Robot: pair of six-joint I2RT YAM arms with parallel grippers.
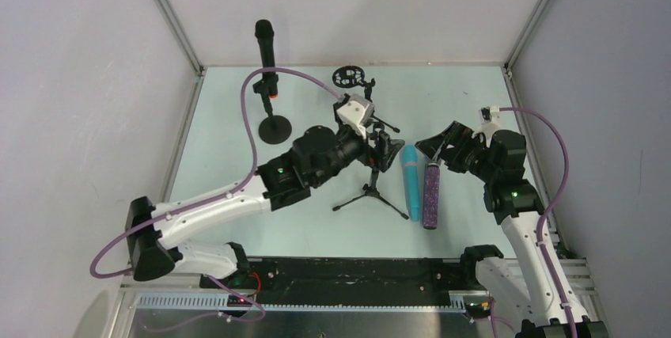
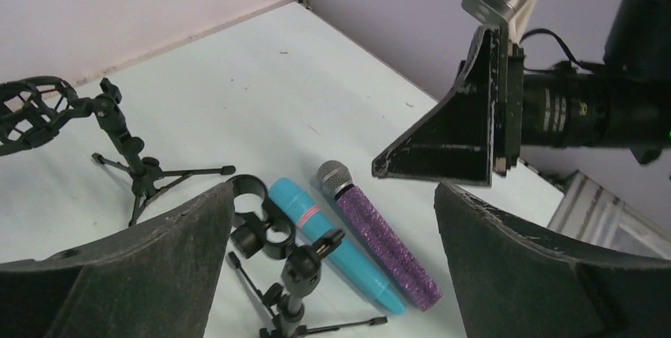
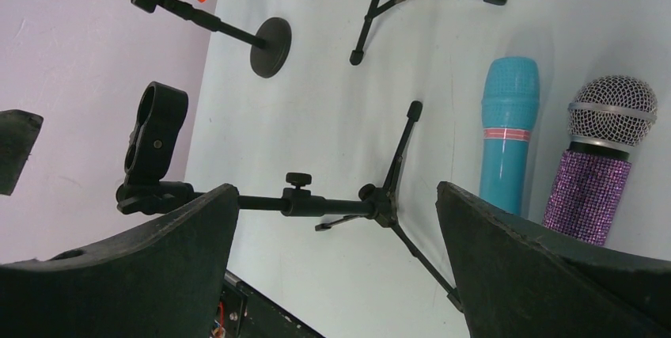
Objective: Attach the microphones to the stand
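1. Both grippers stand with jaws wide apart and hold nothing. The left gripper point(image 1: 382, 150) hovers over the clip point(image 2: 259, 225) of the small tripod stand point(image 1: 370, 192), and the clip sits empty just ahead of its fingers point(image 2: 158, 263).
2. Just to its right, the right gripper point(image 1: 440, 146) hangs above the head ends of two microphones lying side by side on the table point(image 1: 443, 93).
3. The cyan-blue microphone point(image 1: 411, 182) is the one nearer the tripod. The glittery purple microphone point(image 1: 431, 195) touches it or nearly so, on the right gripper's side.
4. Beyond the left gripper, the black microphone point(image 1: 265, 45) with the orange-red end already stands upright in the round-base stand point(image 1: 274, 128). A second tripod with a shock mount point(image 1: 348, 77) is empty.
5. By my reading, one of three microphones is done and the second pick-up is still to come.
6. Next, the right gripper likely has to drop onto one microphone's body and close. It then has to carry it into the clip while the left steadies the light tripod against tipping.
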